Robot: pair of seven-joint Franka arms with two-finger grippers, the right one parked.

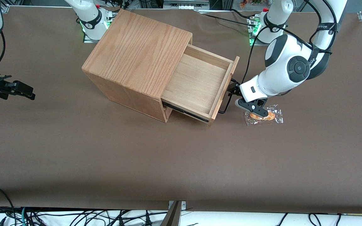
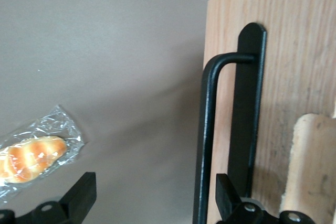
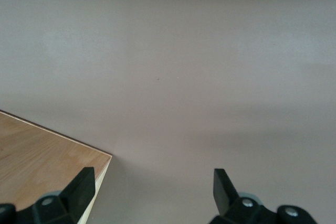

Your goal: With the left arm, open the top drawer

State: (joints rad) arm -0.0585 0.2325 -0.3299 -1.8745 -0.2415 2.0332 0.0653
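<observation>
The top drawer of the light-oak cabinet stands pulled far out, its inside bare. Its thin black bar handle runs along the drawer front. The left arm reaches down in front of the drawer, and its gripper is at the handle. In the left wrist view the gripper is open, with the handle bar between its fingers. The bar lies close to one finger; the other finger hangs over bare table.
A bread roll in a clear plastic wrapper lies on the brown table right under the left arm's wrist, a little way in front of the drawer; it also shows in the wrist view. Cables run along the table's edge nearest the front camera.
</observation>
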